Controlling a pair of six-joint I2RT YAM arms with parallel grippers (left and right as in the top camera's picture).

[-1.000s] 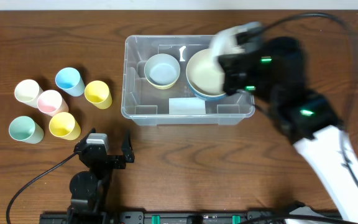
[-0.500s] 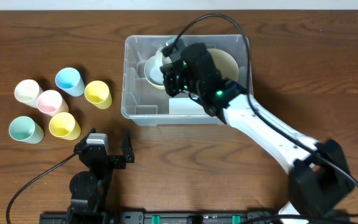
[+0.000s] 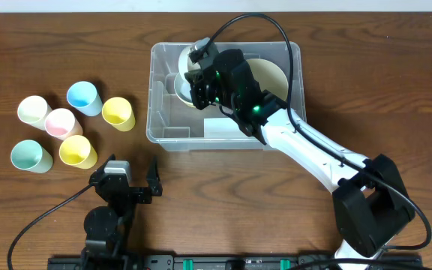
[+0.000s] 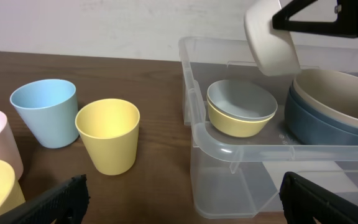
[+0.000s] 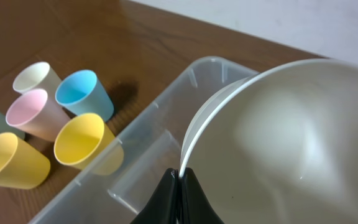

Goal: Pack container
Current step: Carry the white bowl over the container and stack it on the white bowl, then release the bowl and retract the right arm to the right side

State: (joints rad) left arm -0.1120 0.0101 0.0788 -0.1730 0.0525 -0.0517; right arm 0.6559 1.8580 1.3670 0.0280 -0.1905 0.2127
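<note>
Bunch of pastel cups (image 3: 60,124) sitting left of the container (image 3: 160,135), which is around the middle of the desk (image 3: 381,75). The left end effector (image 3: 126,183) is near the container's front-left corner, jaws wide apart with nothing in them. Over the container's left half, the right end effector (image 5: 179,186) is pinched tight on a white bowl's (image 5: 278,137) rim, roughly above a small yellow bowl (image 4: 241,109).

This is looking like a robotics lab: a white robot arm (image 3: 315,154) is hanging over the container (image 3: 172,136), a black mounting rail (image 3: 201,264) is edging the tabletop (image 3: 36,30) in front of it, a pale wall (image 4: 104,25) is standing behind.
</note>
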